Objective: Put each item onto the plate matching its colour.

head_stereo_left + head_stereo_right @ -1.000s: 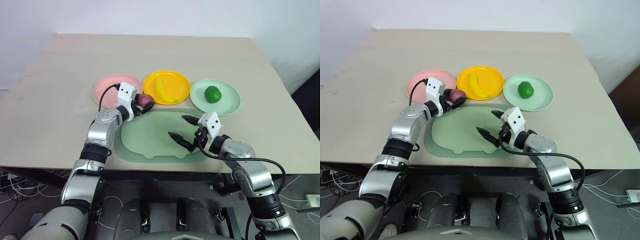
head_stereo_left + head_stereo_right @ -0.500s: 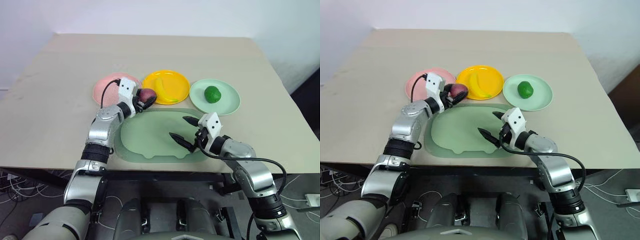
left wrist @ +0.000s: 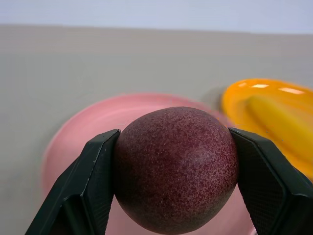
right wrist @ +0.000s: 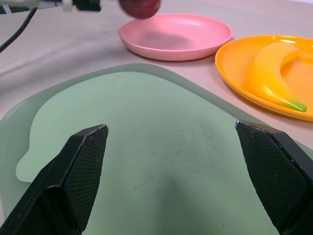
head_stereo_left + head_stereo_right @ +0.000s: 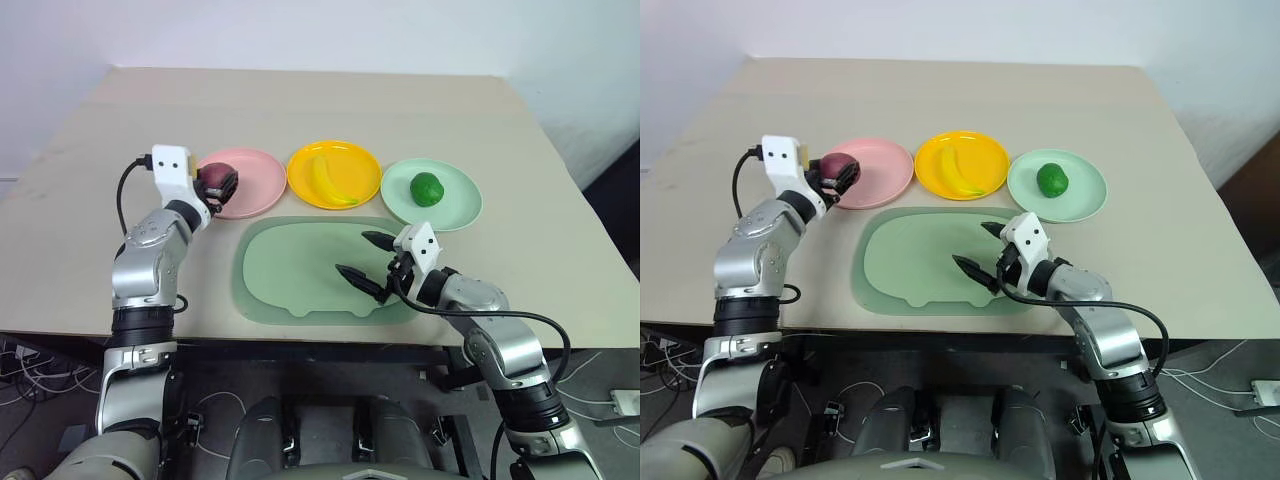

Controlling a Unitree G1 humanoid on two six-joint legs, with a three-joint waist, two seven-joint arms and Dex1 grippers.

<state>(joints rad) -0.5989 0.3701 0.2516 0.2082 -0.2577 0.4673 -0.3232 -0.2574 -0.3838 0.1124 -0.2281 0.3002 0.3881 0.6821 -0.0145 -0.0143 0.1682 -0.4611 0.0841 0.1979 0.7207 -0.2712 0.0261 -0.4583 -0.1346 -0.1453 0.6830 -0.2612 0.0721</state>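
Three round plates stand in a row on the beige table [image 5: 90, 180], each apart from its neighbour. The pink plate [image 5: 250, 186] holds nothing on its surface. The yellow plate [image 5: 362, 168] in the middle holds one curved yellow banana [image 5: 327, 181]. The pale green plate [image 5: 455, 205] on the robot's right holds one round dark-green lime [image 5: 426, 188]. In front of the plates lies one large pale-green tray [image 5: 290, 275] with rounded corners; nothing lies on it.

The third fruit, a dark red-pink ball [image 5: 215, 177], is clamped between the two black fingers of the left gripper [image 5: 217, 182], one finger pressed against each side. It hangs above the left rim of the pink plate; whether it touches the plate cannot be told.

The right gripper [image 5: 366, 256] hovers over the right part of the tray, its fingers spread wide with nothing between them.

Count: three plates, one tray, three toy fruits (two already on plates of their own colour, one in the left gripper), two grippers.
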